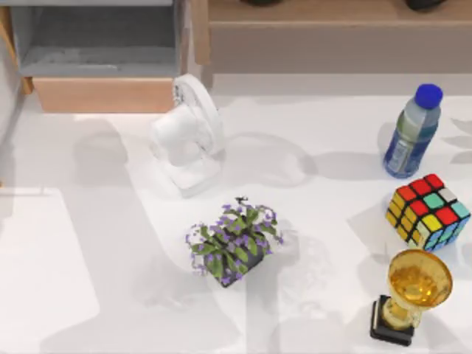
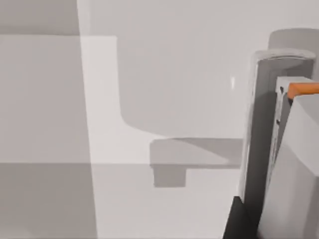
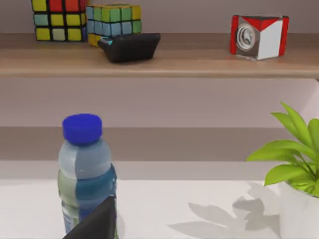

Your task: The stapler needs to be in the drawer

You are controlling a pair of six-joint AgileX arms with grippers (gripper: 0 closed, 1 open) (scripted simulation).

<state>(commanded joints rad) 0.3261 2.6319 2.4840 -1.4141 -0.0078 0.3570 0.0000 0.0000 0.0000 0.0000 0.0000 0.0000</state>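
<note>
The drawer (image 1: 103,94) stands pulled open at the table's far left, with a light orange-brown front panel and a bare grey floor. The stapler is out of view. In the left wrist view, grey upright panels with an orange edge (image 2: 304,89) rise beside the white table, and a dark sliver of my left gripper (image 2: 239,221) shows at the frame's edge. In the right wrist view, a dark wedge of my right gripper (image 3: 94,221) sits in front of the water bottle (image 3: 84,179).
A white desk fan (image 1: 188,136) stands right of the drawer. A purple-flowered plant (image 1: 234,242) is mid-table. The water bottle (image 1: 411,133), a colour cube (image 1: 428,212) and a gold trophy (image 1: 413,291) line the right side. A long wooden shelf (image 1: 332,29) runs along the back.
</note>
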